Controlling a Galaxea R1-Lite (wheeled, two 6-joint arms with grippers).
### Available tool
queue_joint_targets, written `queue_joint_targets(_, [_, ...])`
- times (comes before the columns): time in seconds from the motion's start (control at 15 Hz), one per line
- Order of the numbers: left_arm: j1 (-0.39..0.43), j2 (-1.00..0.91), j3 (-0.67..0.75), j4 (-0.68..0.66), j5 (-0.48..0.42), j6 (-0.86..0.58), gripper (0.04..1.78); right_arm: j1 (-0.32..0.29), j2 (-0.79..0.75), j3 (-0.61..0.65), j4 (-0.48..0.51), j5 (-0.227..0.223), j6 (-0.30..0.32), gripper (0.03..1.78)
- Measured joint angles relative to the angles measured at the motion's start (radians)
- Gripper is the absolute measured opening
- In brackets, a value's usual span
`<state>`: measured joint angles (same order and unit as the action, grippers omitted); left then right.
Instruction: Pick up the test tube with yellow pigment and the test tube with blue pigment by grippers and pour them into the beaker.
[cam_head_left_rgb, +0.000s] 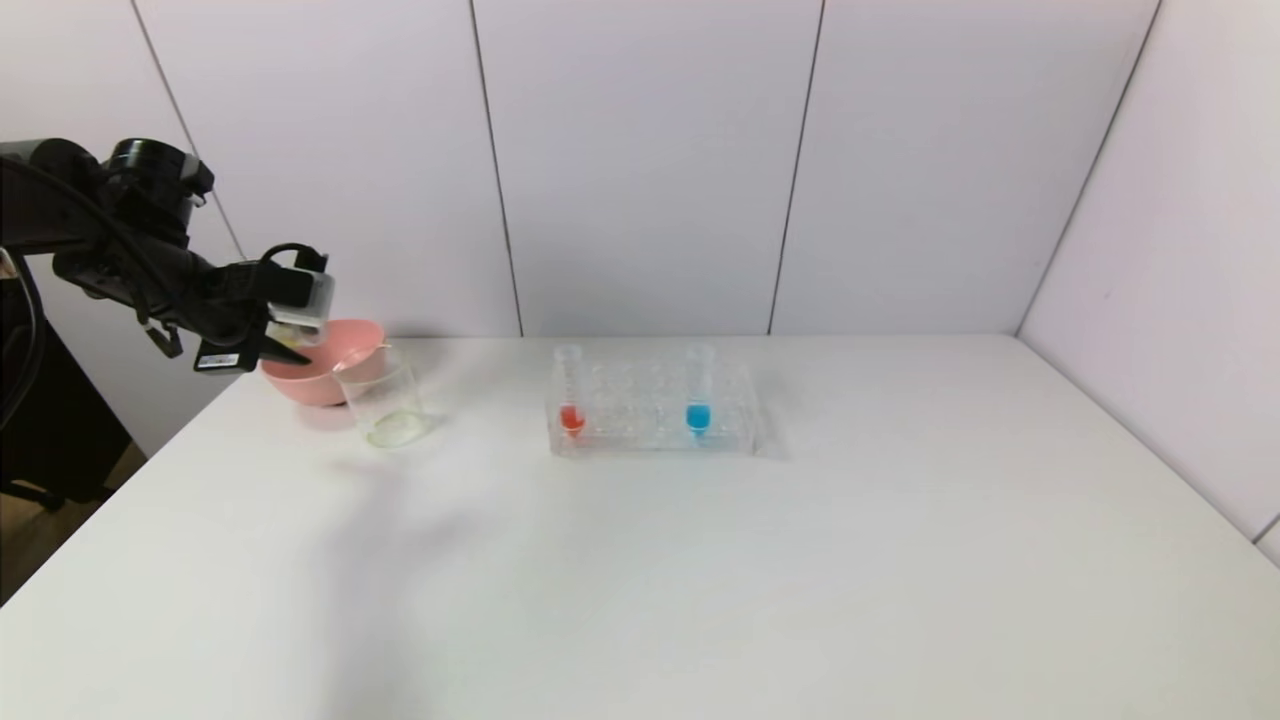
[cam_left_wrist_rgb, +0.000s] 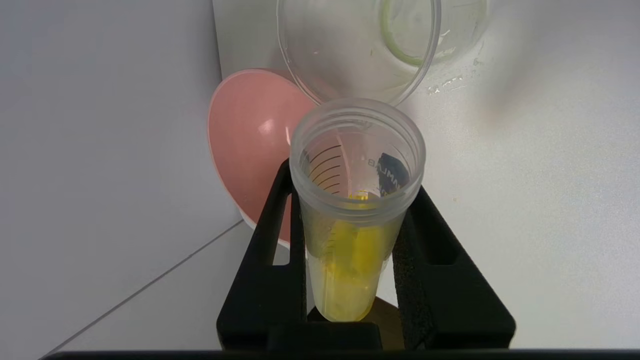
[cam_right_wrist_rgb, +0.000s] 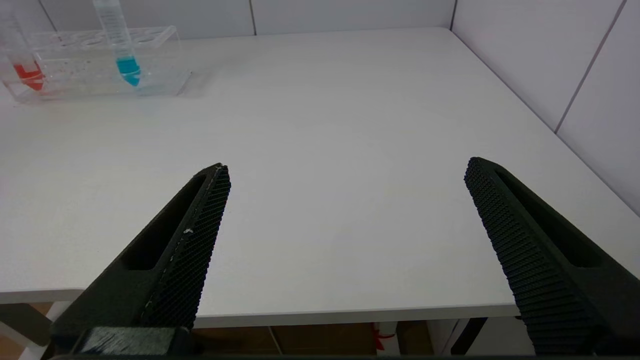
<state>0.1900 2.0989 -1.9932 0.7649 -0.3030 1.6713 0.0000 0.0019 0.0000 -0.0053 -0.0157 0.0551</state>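
The left hand (cam_left_wrist_rgb: 350, 210) is clamped on the test tube with yellow pigment (cam_left_wrist_rgb: 352, 225), tipped with its open mouth just beside the beaker (cam_head_left_rgb: 385, 400) rim. The pink bowl (cam_head_left_rgb: 320, 372) sits behind the beaker. The test tube with blue pigment (cam_head_left_rgb: 699, 395) stands in the rack (cam_head_left_rgb: 650, 415), well apart from the beaker. The right hand (cam_right_wrist_rgb: 345, 175) has its fingers wide apart above the worktop (cam_head_left_rgb: 700, 560).

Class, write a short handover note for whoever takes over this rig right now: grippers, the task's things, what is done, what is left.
Left gripper: shut on the yellow test tube, tipped toward the beaker beside the pink bowl.
Right gripper: open, empty, near the table's front edge.
Blue test tube and red test tube stand in the rack.
Done: yellow tube lifted; a yellowish ring shows in the beaker, but yellow liquid remains in the tube.
Left: finish the yellow pour, then pour the blue.
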Motion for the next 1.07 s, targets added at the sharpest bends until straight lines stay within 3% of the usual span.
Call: queue_joint_targets(1.07, [-0.066,0.031,-0.004,-0.008,0.266,-0.063,0.50,0.000,0.000,0.000,0.000,0.000,0.000,1.71])
